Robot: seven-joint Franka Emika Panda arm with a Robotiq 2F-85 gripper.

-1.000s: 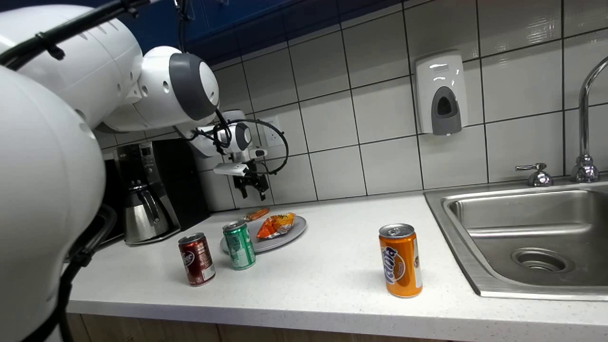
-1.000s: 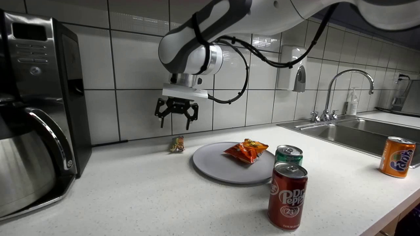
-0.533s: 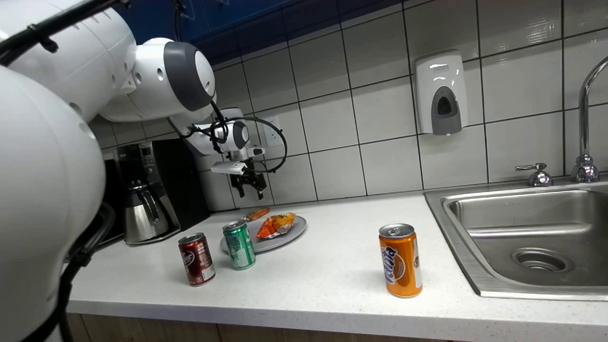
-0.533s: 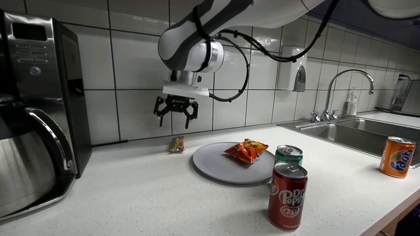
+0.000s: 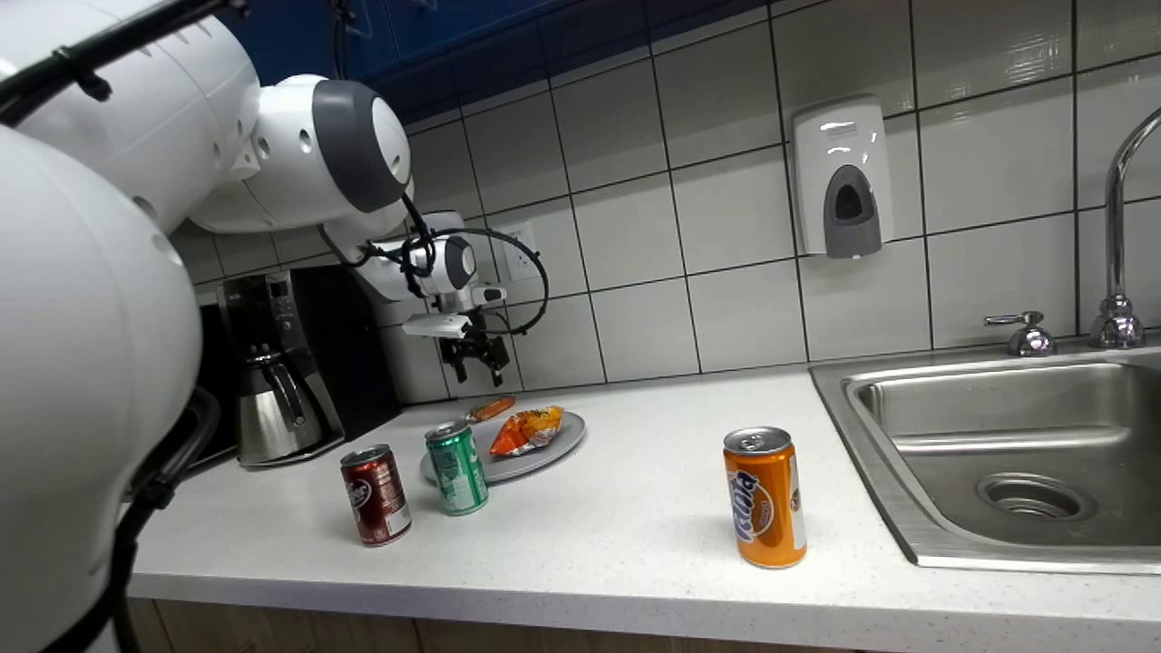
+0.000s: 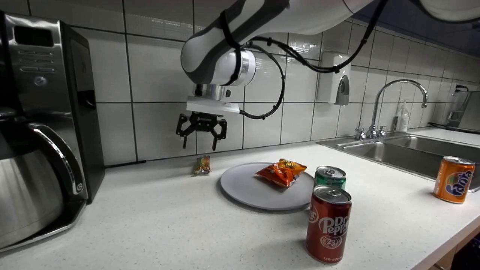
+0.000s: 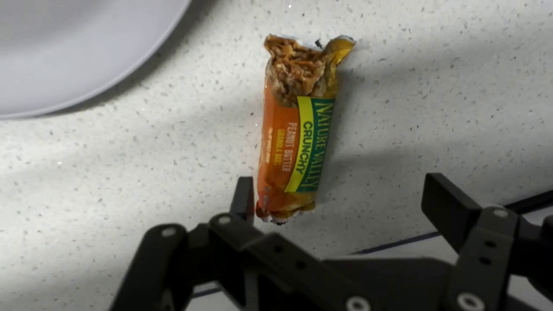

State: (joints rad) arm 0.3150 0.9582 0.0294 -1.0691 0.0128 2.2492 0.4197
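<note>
Claw [image 6: 199,147] stands wide, nothing held, above the speckled worktop [image 7: 151,168]. Wrist view: Nature Valley granola bar [image 7: 293,138] lies on it toward eleven o'clock from the claw's gap, long axis roughly twelve-thirty to six-thirty. Bar glossy, ragged-ended. Plate [image 7: 77,60] at ten o'clock from bar: round, smooth, grey.

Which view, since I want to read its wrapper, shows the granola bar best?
The wrist view: it looks down on the granola bar, showing its full length and the words Nature Valley and Crunchy. In both exterior views it appears small, with its lettering unreadable.
</note>
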